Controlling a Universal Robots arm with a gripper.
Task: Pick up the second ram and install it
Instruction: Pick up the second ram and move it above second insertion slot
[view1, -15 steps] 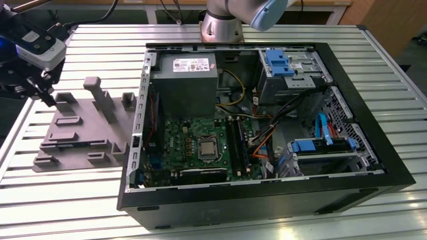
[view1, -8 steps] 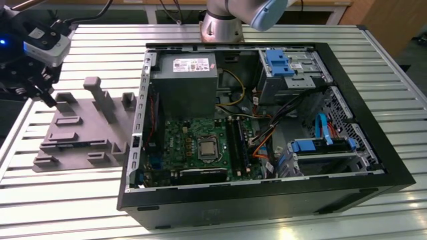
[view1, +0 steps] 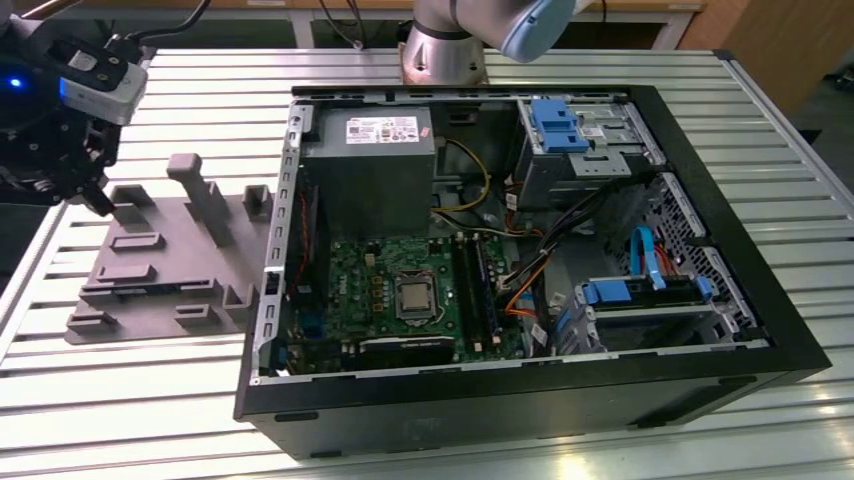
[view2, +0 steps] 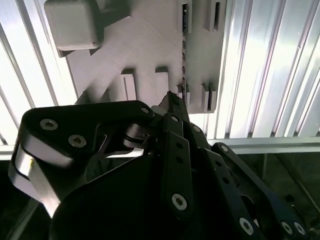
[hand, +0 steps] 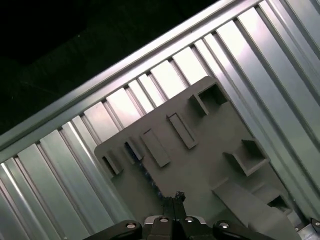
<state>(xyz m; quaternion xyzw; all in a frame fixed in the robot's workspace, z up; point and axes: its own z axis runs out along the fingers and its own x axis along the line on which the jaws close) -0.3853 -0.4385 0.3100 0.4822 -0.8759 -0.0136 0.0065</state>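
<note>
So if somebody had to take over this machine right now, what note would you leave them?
Gripper: fingers look shut and hold nothing. It hovers over the grey tray at the exterior view's left.
Ram: on edge in the tray's slots, just beyond the gripper in both wrist views.
Case: open, at the exterior view's right, with the motherboard exposed.
Done: the arm is at the tray.
Left: the ram is not yet picked up or installed.
</note>
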